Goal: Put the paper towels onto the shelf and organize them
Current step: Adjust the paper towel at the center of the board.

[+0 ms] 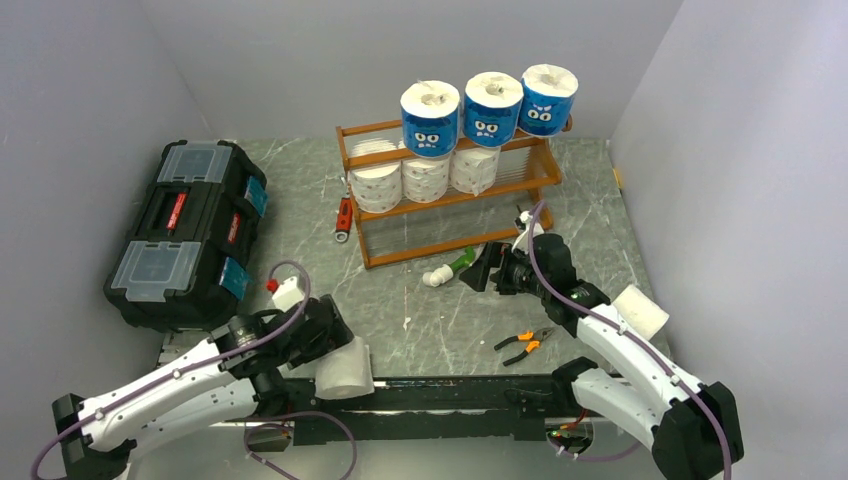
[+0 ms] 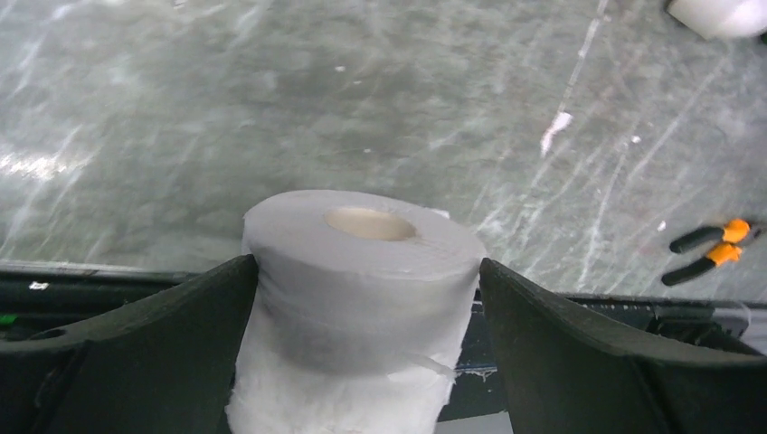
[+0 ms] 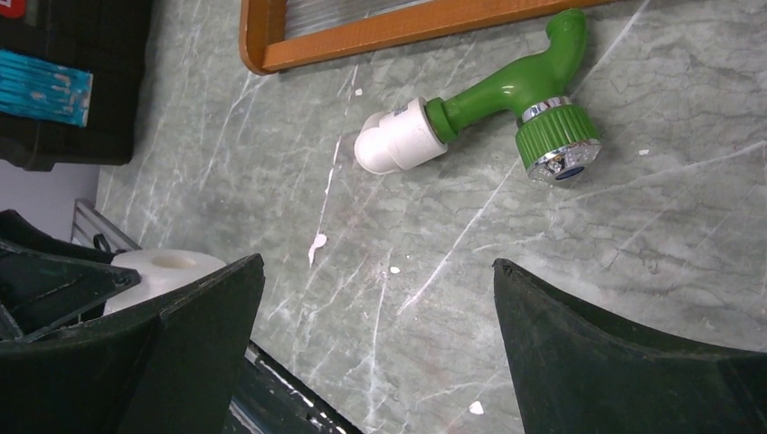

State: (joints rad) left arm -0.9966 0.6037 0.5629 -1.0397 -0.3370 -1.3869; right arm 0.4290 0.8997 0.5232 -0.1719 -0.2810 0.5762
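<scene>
The shelf (image 1: 452, 197) stands at the back with three blue-wrapped paper towels (image 1: 491, 110) on its top tier and three plain white ones (image 1: 425, 176) on its middle tier. At the table's near edge a white roll (image 2: 362, 280) lies on its side between the fingers of my left gripper (image 2: 368, 264). The jaws are spread as wide as the roll, one on each side, and do not squeeze it. My right gripper (image 3: 378, 262) hangs open over bare table just in front of the shelf's bottom rail (image 3: 389, 32). Another white roll (image 1: 640, 310) lies beside the right arm.
A green-and-white tap (image 3: 488, 117) lies between the right gripper and the shelf. Orange-handled pliers (image 1: 525, 345) sit near the front edge. A red wrench (image 1: 343, 220) lies left of the shelf. A black toolbox (image 1: 190, 230) fills the left side. Walls close in on three sides.
</scene>
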